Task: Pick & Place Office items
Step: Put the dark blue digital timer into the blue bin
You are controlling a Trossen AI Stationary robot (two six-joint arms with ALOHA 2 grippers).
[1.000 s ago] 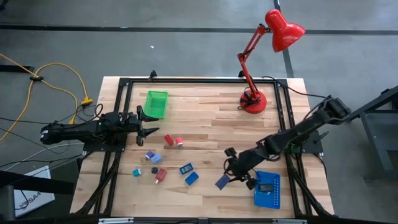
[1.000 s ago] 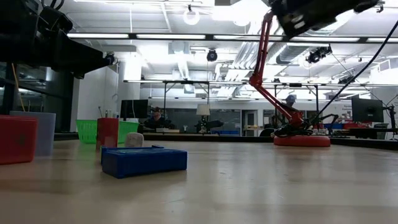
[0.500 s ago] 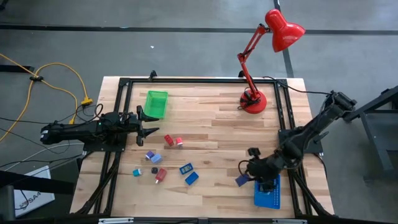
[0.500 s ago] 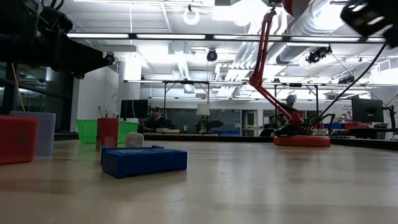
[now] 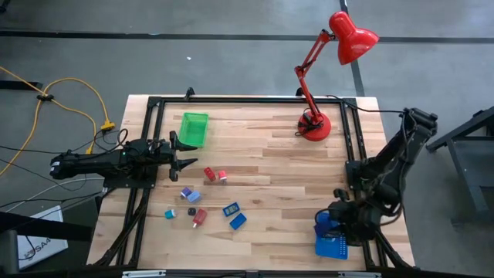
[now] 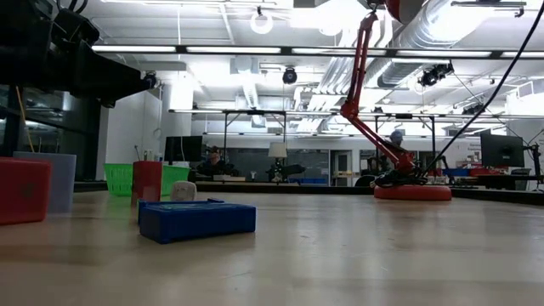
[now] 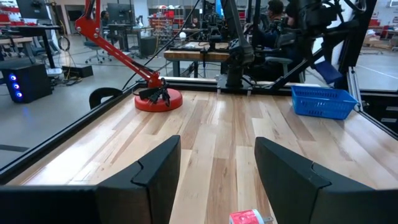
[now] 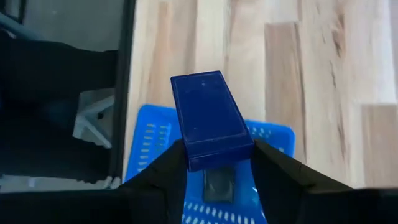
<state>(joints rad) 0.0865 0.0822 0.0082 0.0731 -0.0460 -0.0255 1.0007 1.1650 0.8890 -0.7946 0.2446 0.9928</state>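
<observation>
My right gripper (image 5: 327, 224) hangs over the blue perforated tray (image 5: 333, 247) at the table's near right corner, shut on a dark blue block (image 8: 210, 118). A small dark piece (image 8: 217, 185) lies in that tray. My left gripper (image 5: 185, 164) waits open and raised at the table's left side. In front of it, loose pieces lie flat on the wood: red blocks (image 5: 209, 174), lilac and blue ones (image 5: 189, 194), a teal one (image 5: 170, 211), a black one (image 5: 191, 211) and blue blocks (image 5: 234, 215). The low view shows a blue block (image 6: 197, 219) up close. My right gripper pinches the dark blue block between its two fingers (image 8: 166, 174) by the block's end (image 8: 217, 157) nearest the wrist. The fingers point down from above. The block sticks out past the fingertips and is lifted clear above the blue tray (image 8: 149, 146).
A green tray (image 5: 194, 128) stands at the far left of the table. A red desk lamp with its base (image 5: 315, 125) stands at the far right. A black frame rail (image 5: 356, 154) borders the table. Bare wood lies across the middle (image 5: 278, 177).
My right gripper has carried the dark blue block from just left of the tray toward the right near corner, ending above the blue perforated tray. It has left the low view. The block stays lifted clear in the shut fingers.
</observation>
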